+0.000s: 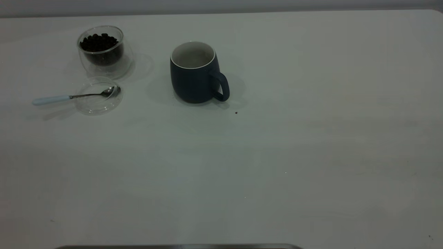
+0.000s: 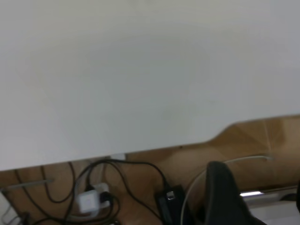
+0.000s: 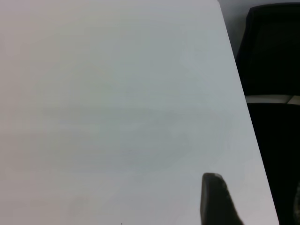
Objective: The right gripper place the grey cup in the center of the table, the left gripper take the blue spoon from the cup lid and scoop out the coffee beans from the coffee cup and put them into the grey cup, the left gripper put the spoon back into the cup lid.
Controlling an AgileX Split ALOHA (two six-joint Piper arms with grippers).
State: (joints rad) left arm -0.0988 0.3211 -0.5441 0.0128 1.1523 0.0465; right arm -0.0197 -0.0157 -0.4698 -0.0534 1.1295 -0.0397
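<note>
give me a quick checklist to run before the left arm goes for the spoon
1. Grey cup upright near the table's middle: ok.
2. Blue spoon bowl resting in the cup lid, handle sticking out clear to grab: ok.
3. Coffee cup upright with coffee beans in it: ok.
4. Room between coffee cup and grey cup for the spoon to travel: ok.
5. Left gripper fingers open: cannot tell.
6. Right gripper clear of the grey cup, off at the table edge: ok.
</note>
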